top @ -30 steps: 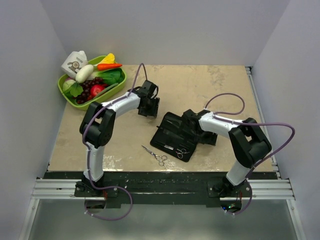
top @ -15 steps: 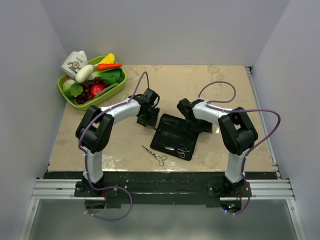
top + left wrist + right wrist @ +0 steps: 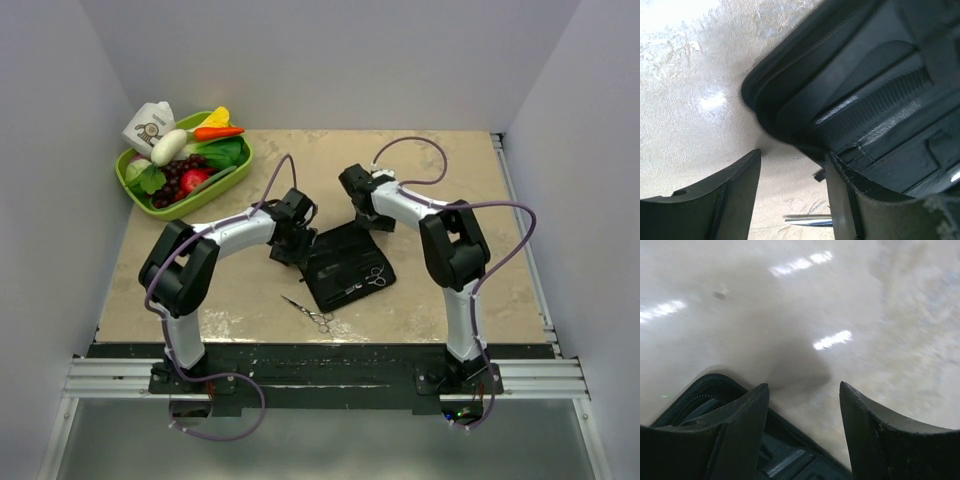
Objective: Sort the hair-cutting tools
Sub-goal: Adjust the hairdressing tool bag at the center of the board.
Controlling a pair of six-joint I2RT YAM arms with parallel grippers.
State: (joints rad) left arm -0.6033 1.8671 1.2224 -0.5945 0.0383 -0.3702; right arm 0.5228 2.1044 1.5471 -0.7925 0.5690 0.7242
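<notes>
**Two Grippers at the Black Case**

A flat black case (image 3: 345, 265) lies open in the middle of the surface (image 3: 450, 170). It sits a bit crooked.

The loose scissors (image 3: 312, 313) lie on the bare surface, just in front of the case, on the side near the arms. They are thin and silver, with ring handles. The left wrist view shows only their shiny tips at the bottom edge.

The other scissors (image 3: 375, 277) lie inside the case, near its right end. The black comb (image 3: 875, 102) is inside the case too. Its row of small teeth shows in the left wrist view, with thin silver bits next to it. From above the comb is too hard to pick out.

The left gripper (image 3: 292, 243) is low at the left side of the case. Its two fingers are apart and they squeeze nothing. A round corner of the case sits just past the tips, and one finger (image 3: 850, 200) is over the edge of the case.

The right gripper (image 3: 368, 215) is at the far side of the case. It is also partly open and holds nothing. Bare surface shows between its tips, and the rim of the case runs under one finger (image 3: 740, 425).

A green tray (image 3: 222, 190) of toy food stands in the far left corner, well apart from the case.
</notes>
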